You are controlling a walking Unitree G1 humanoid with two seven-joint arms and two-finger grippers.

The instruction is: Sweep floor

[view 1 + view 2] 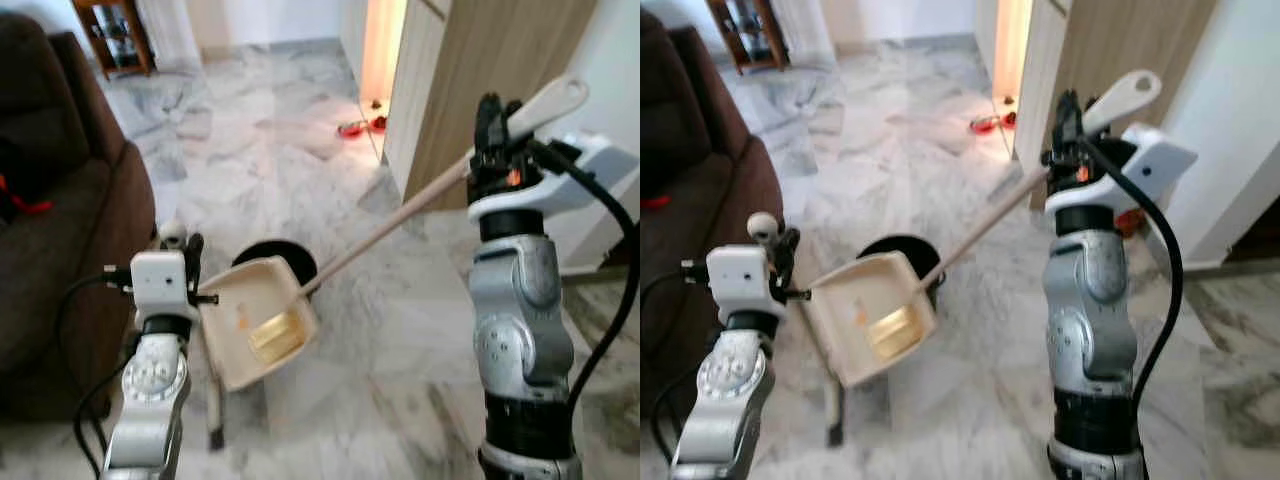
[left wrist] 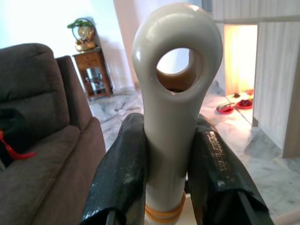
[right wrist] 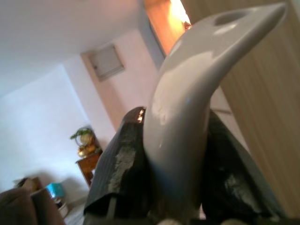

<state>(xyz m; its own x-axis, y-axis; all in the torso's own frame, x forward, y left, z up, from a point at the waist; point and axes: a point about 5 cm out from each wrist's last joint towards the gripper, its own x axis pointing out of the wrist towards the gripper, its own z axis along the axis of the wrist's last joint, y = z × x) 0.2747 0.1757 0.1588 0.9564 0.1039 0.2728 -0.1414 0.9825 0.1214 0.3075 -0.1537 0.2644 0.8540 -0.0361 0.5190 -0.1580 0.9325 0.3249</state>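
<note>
While raised, right gripper (image 1: 492,118) clamps broom (image 1: 400,222)

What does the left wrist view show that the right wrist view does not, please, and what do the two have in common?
Left wrist view: the left gripper clamped on the dustpan handle, whose top ends in a round hanging hole, with the brown sofa and red dishes on the marble floor. Right wrist view: the right gripper clamped on the curved broom handle, seen against the wooden cabinet and wall. Both share black fingers gripping a cream handle, and the wooden side table carrying a plant.
</note>
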